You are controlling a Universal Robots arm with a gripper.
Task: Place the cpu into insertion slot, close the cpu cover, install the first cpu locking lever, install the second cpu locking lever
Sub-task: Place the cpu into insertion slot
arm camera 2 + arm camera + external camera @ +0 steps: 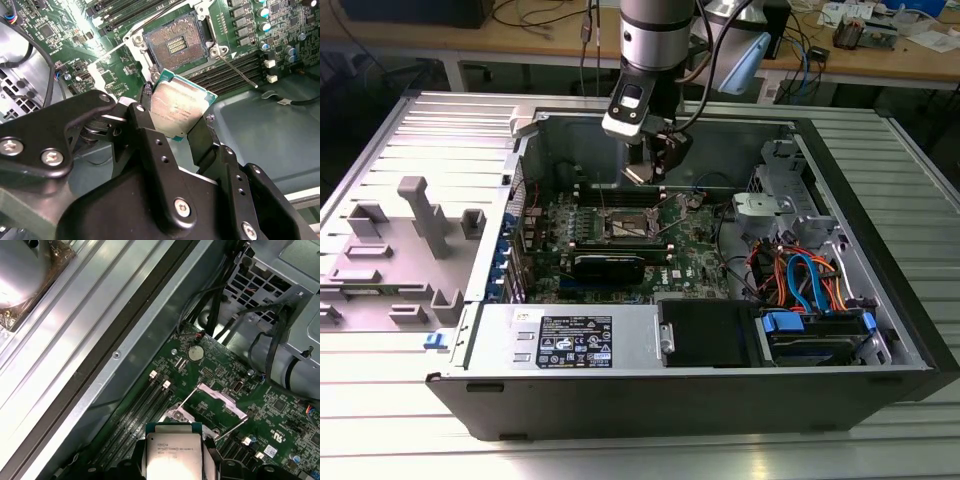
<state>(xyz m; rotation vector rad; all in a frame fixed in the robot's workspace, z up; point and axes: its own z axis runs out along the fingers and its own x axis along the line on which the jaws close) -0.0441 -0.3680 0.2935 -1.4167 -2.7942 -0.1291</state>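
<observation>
Metal table (380, 440): open computer case (650, 395) holds motherboard (705, 250); insertion slot (175, 45) pins exposed; gripper (173, 125) pinches cpu (180, 105), clear of slot.

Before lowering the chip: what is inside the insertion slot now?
The insertion slot is empty: bare contacts show across it in the second wrist view. The cpu, held by the gripper, covers part of its near rim.
</observation>
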